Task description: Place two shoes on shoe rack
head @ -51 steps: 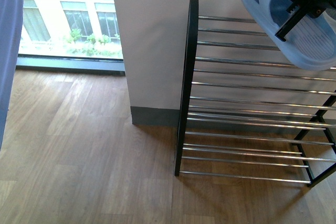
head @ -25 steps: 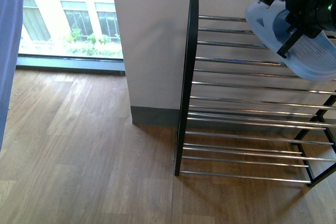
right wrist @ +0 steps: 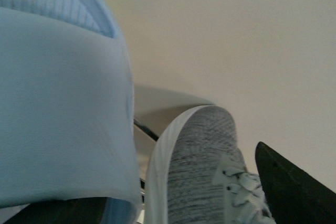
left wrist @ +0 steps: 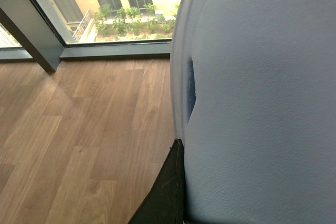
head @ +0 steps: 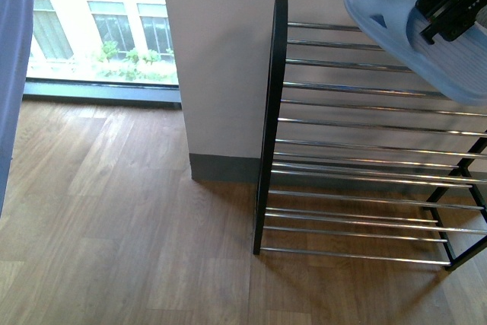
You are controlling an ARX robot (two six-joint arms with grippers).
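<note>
Right gripper (head: 450, 17) open at pale blue slide (head: 403, 24), tilted over the shoe rack's (head: 271, 123) top rods. Grey sneaker (right wrist: 202, 169) just beside it. Left gripper (left wrist: 168, 192) pinches second slide (left wrist: 257, 103) above open wood floor (head: 122, 218).

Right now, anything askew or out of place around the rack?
Only the pale blue slide: it hangs tilted over the top tier of the shoe rack, toe toward the wall, beside an open pincer at the frame's right edge, not flat on the rods. A grey sneaker shows beside it in the right wrist view. No damage or spill visible.
</note>
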